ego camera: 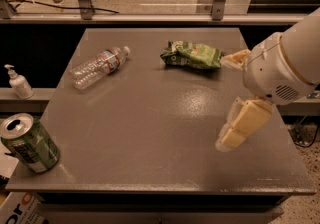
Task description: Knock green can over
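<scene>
In the camera view, the grey table fills most of the scene. The green can stands upright at the near left corner, right by the left edge, its silver top showing. The gripper hangs over the right side of the worktop, about midway between the far and near edges, with its two pale fingers spread wide and nothing between them, well apart from the can. One finger reaches close to a green snack bag lying flat near the far edge. A clear plastic bottle lies on its side toward the far left corner. Off the left edge, on a lower ledge, stands a white pump bottle.
</scene>
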Robot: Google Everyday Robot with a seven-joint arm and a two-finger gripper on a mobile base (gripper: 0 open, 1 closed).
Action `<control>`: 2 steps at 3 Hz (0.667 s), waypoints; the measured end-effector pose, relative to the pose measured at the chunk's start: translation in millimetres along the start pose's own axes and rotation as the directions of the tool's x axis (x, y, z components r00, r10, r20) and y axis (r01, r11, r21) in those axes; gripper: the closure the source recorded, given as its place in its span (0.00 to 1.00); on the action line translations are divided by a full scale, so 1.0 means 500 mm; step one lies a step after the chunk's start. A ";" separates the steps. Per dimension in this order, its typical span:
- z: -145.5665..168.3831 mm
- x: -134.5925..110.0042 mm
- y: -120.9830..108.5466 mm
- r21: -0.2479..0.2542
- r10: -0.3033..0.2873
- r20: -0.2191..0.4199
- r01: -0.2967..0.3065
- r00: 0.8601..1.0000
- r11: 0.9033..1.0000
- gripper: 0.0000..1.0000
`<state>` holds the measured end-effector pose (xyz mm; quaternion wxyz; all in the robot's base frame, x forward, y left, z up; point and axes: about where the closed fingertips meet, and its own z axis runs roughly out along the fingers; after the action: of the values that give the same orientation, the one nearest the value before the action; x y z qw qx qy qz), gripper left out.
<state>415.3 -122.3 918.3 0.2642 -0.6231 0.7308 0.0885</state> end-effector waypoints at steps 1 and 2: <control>0.060 -0.052 0.047 -0.074 0.020 0.150 -0.009 0.989 0.997 0.00; 0.100 -0.119 0.094 -0.154 0.060 0.310 -0.012 0.949 0.988 0.00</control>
<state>389.3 -38.1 896.2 0.3278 -0.6057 0.6820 0.2460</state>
